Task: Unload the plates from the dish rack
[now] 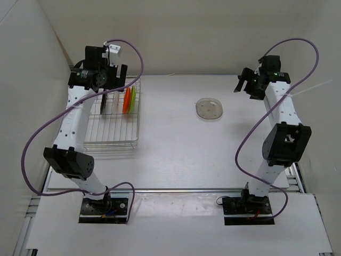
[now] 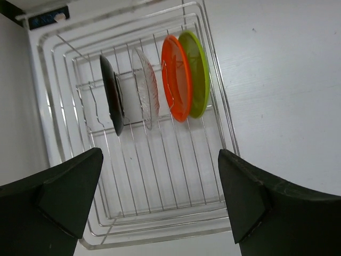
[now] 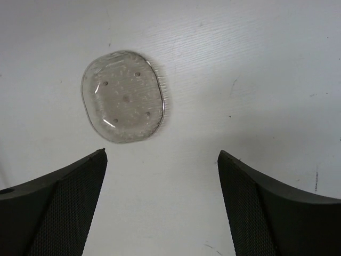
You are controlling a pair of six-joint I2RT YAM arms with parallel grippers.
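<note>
Jaws apart on both: left gripper point(image 2: 160, 160) raised over dish rack point(image 2: 154, 186); right gripper point(image 3: 160, 157) hangs to the right of clear plate point(image 3: 125, 96) lying flat on table point(image 3: 266, 80).

No text, label or number is legible.

**Top view.** The left arm point(image 1: 74, 125) rises from its base at lower left, its elbow folded low and its forearm reaching to the upper left of the frame. There the left gripper point(image 1: 113, 84) points downward, jaws spread wide. The right arm point(image 1: 281, 114) climbs from lower right to upper right. The right gripper point(image 1: 242, 81) faces left and down, jaws likewise parted.

**Wrist views.** The dark fingers point(image 2: 58, 197) occupy the bottom corners, well apart.
</note>
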